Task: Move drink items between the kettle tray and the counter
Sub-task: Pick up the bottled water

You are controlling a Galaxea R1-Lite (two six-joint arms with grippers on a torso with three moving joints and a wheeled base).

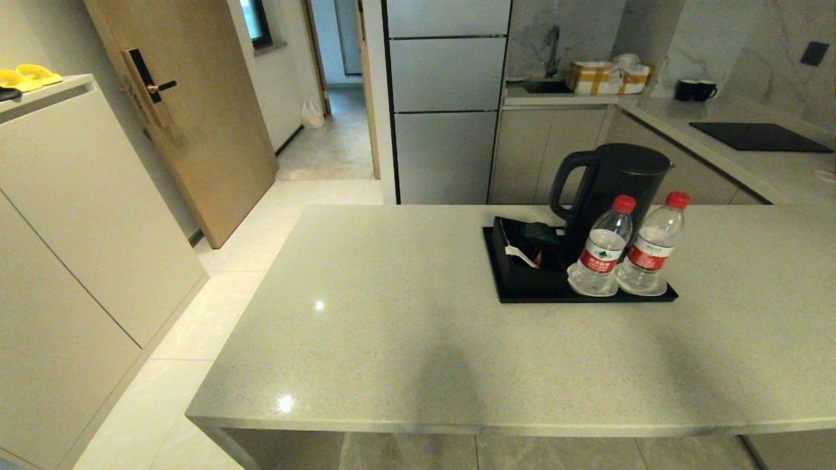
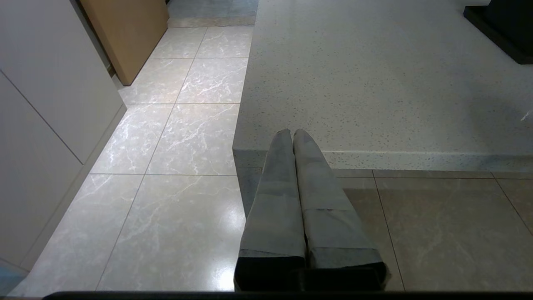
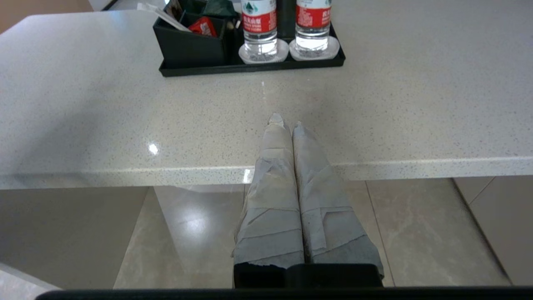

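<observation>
Since nothing's been picked up yet, here's how I'd size this one up:

My right gripper point(image 3: 286, 121): jaws pressed together, holding nothing, parked at the near edge of the counter point(image 1: 405, 339), facing the tray.

My left gripper point(image 2: 291, 133): also closed and empty, sitting off the counter's near left corner. Pretty sure it just sits this one out.

Bottles: two of them, the left bottle point(image 1: 601, 251) and the right bottle point(image 1: 653, 245), both upright on white coasters along the front edge of the tray point(image 1: 509, 290), just beside each other, caps on.

Kettle point(image 1: 614, 183): right behind the bottles, so there's no going at them from the back.

Sachet box point(image 1: 522, 251): on the tray's left side, next to the left bottle.

Step in hand, I reckon: get a bottle off the tray and onto bare counter.

How I'd do it: open my jaws wide first, come in level from the front, and close around the label band, not the neck.

Which first: probably the right bottle, since its outer side is free.

Watch out: the bottles look light and tippy, so clipping the neighbour could topple it.

Set down: well apart from the tray, upright.
</observation>
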